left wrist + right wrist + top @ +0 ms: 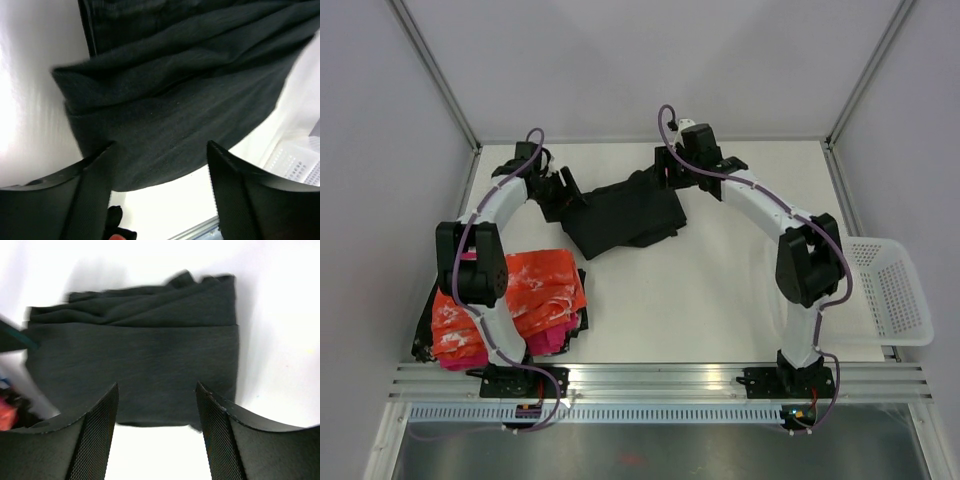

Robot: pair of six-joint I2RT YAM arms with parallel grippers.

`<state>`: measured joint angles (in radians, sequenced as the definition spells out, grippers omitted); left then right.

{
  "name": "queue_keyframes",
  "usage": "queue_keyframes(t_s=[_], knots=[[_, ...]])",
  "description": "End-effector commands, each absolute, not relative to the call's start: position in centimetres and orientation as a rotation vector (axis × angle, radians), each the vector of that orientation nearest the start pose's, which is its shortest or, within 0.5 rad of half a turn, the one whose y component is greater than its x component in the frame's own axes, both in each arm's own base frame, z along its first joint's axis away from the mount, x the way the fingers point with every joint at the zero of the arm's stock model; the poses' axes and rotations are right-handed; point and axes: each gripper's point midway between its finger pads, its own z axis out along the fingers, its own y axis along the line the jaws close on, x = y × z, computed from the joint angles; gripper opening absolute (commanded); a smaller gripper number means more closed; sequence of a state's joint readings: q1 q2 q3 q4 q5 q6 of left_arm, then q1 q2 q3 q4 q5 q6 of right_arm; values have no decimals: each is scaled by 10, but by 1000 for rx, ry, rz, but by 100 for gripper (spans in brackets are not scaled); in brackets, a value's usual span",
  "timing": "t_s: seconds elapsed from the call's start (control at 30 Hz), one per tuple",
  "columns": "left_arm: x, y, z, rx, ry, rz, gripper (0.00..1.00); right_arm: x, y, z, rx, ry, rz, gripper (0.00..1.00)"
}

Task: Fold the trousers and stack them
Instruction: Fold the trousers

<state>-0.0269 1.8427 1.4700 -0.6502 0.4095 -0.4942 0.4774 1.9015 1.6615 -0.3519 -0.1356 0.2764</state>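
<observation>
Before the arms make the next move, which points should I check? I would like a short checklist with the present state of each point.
1. The left gripper is open and holds nothing: ok.
2. The right gripper is open and holds nothing: ok.
3. The trousers are folded into a compact bundle: ok, though the edges are a little rumpled.
4. The trousers are on the stack: not ok; they lie apart from the orange garment.
5. The fingers are clear of the fabric: cannot tell.

Black trousers (625, 212) — folded into a layered, rumpled bundle — flat on the table's far middle
</observation>
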Motion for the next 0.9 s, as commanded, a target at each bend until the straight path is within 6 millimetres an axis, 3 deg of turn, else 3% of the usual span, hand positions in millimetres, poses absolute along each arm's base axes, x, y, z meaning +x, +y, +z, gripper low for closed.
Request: queue_keyframes(t_s=[0.0, 0.17, 0.2, 0.27, 0.37, 0.4, 0.53, 0.57, 0.6, 0.67, 0.77, 0.87], knots=[[416, -87, 89, -613, 2663, -540, 73, 492, 269, 150, -250, 2236, 507, 70], [420, -81, 76, -628, 2661, -484, 67, 511, 275, 103, -255, 2298, 512, 75], [430, -81, 77, -615, 2628, -488, 62, 513, 275, 96, -249, 2305, 509, 82], [442, -78, 70, -604, 2612, -468, 50, 513, 276, 73, -252, 2344, 507, 84], [464, -72, 77, -575, 2569, -418, 38, 509, 273, 49, -249, 2404, 499, 83], [464, -68, 76, -584, 2585, -386, 38, 508, 272, 46, -248, 2414, 498, 83], [450, -58, 79, -607, 2627, -296, 52, 500, 264, 40, -208, 2456, 486, 74], [440, -58, 74, -612, 2642, -300, 61, 496, 259, 38, -172, 2484, 481, 66], [440, -60, 85, -601, 2607, -322, 65, 493, 257, 35, -131, 2513, 487, 62], [433, -59, 88, -599, 2602, -323, 71, 477, 255, 25, -31, 2608, 537, 53], [431, -61, 103, -579, 2590, -339, 73, 447, 254, 9, 15, 2712, 573, 48], [425, -64, 106, -561, 2605, -361, 74, 432, 237, 9, -2, 2739, 496, 47]])
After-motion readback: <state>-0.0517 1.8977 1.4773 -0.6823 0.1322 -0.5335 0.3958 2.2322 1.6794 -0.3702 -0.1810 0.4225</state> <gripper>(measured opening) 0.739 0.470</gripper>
